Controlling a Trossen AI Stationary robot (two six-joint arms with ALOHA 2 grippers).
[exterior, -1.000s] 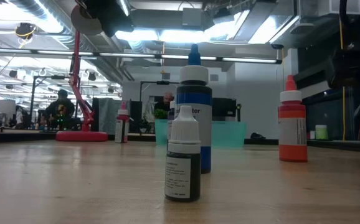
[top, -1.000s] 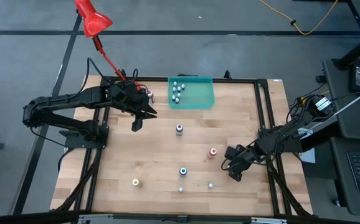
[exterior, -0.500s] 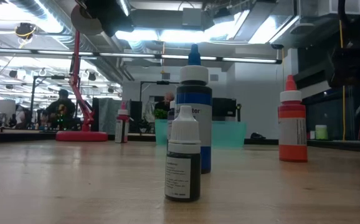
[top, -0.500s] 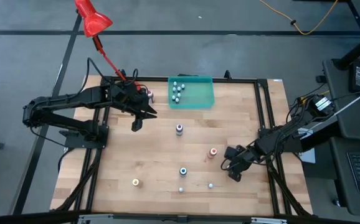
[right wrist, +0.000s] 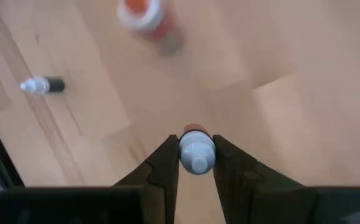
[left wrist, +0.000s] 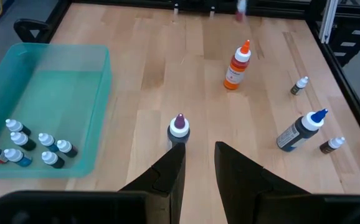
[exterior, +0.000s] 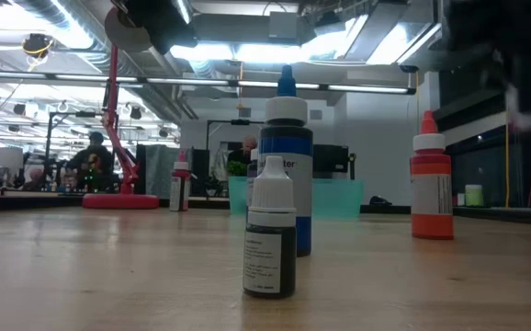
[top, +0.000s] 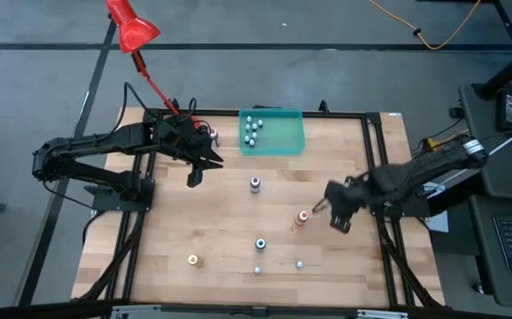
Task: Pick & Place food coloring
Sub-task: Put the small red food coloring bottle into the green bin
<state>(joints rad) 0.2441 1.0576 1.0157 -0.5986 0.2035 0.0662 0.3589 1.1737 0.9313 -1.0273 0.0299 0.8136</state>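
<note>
Small bottle (exterior: 270,230): nearest the low camera, white cap, dark body, upright near the table's front edge.
Second small bottle (top: 299,264): just right of it along the front edge, standing apart.
Yellow bottle (top: 193,260): front-left part of the table (top: 221,221), upright, alone.
Blue bottle (exterior: 286,161): upright right behind the nearest small bottle in the low view; in the high view just behind the front pair, near the table's middle line.
Red-orange bottle (exterior: 431,179): upright, right of centre; seen from above it is just beside the right gripper.
Right gripper (top: 339,215): over the table's right half, near the right edge; its fingers (right wrist: 165,165) are clamped on a small white-capped bottle (right wrist: 196,152), held clear of the wood.
Purple bottle (left wrist: 179,124): upright at mid-table, in front of the tray, straight ahead of the left gripper's tips.
Left gripper (left wrist: 198,165): over the back-left part of the table; fingers close together with a narrow gap, nothing between them.
Pink bottle (top: 213,135): upright near the back edge, between left arm and tray.
Tray (top: 287,142): teal, at the middle of the back edge.
Bottles in tray (left wrist: 40,146): a cluster of tiny ones in one end of it.
Lamp (top: 130,25): red, base at the back-left corner.
People (exterior: 89,156): in the room beyond the table, too far off for detail.
</note>
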